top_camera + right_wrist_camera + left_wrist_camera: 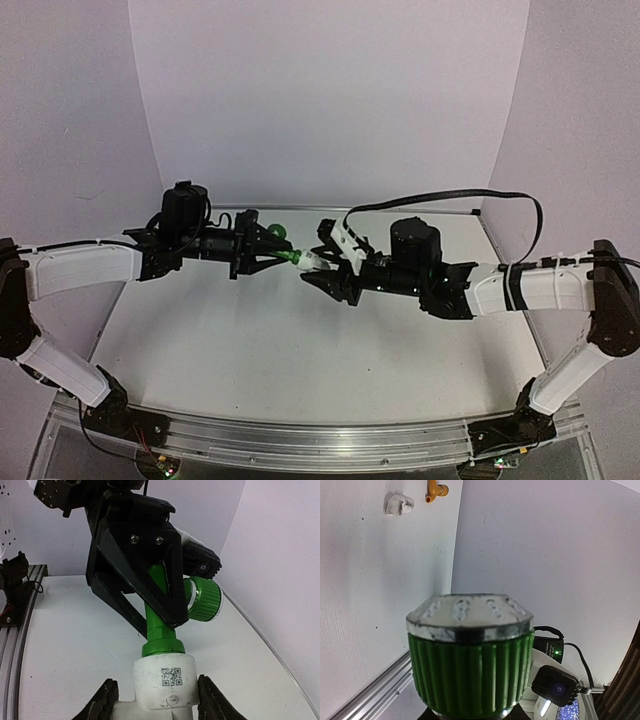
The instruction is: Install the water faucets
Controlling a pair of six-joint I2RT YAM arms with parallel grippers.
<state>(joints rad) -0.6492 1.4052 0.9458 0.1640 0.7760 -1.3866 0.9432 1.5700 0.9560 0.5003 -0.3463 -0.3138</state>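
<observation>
The green faucet [159, 630], held mid-air by the left end effector [270, 256], has its stem axis lined up w/ the white fitting [164, 680] clamped in the right end effector [157, 696], and sits in its mouth.

My left gripper [268, 254] and right gripper [314, 268] meet mid-table, joined through green faucet [290, 258] and white fitting [310, 263], barring passage between them. Open tabletop [300, 370] lies on the near side. Black cable [440, 193] arches over my right arm [540, 285].
</observation>
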